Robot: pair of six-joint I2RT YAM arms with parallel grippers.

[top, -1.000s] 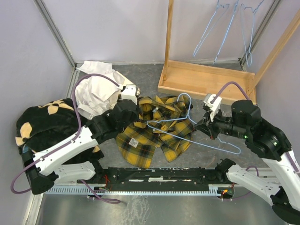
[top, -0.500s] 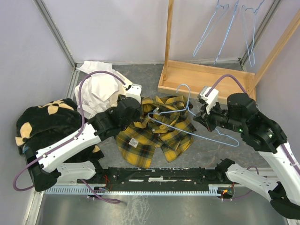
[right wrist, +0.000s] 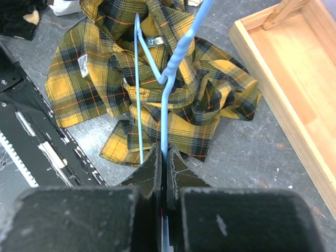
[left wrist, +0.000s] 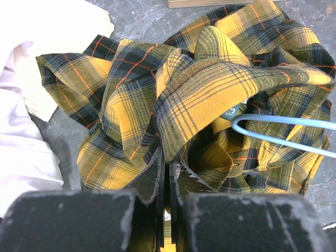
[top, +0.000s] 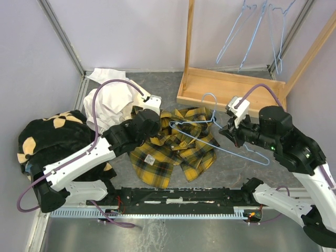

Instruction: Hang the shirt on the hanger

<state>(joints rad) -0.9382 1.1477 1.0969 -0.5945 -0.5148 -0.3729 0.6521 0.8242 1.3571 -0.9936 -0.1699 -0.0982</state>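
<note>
We start with the grey table [top: 247, 168], which carries everything. At its far right stands the wooden rack [top: 231, 86], with spare wire hangers [top: 257, 26] hooked on above it, presumably where a dressed hanger ends up. To the left lie the black fleece [top: 47, 136] and the white garment [top: 113, 102], both apart from the work and not our concern.

The shirt [top: 173, 152] lies crumpled mid-table between the two arms, its sleeves and front folded over one another and the collar region bunched toward the far side. The hanger [right wrist: 167, 79] is raised at a slant over it, one shoulder end hovering over the upper folds while the other end hangs out over bare table to the right.

The right gripper [right wrist: 163, 152] is clamped tight on the wire just below the twisted neck (a sensible spot, we judge, since it lets the arm steer the whole triangle). The left gripper [left wrist: 167, 163] is pinched closed on a ridge of plaid fabric, which lifts that fold and seems meant to open a way in for the wire end just beside it. We judge the threading not yet begun: no shoulder is seated yet. Smallest of all, a white label [right wrist: 84, 64] shows on the near panel
</note>
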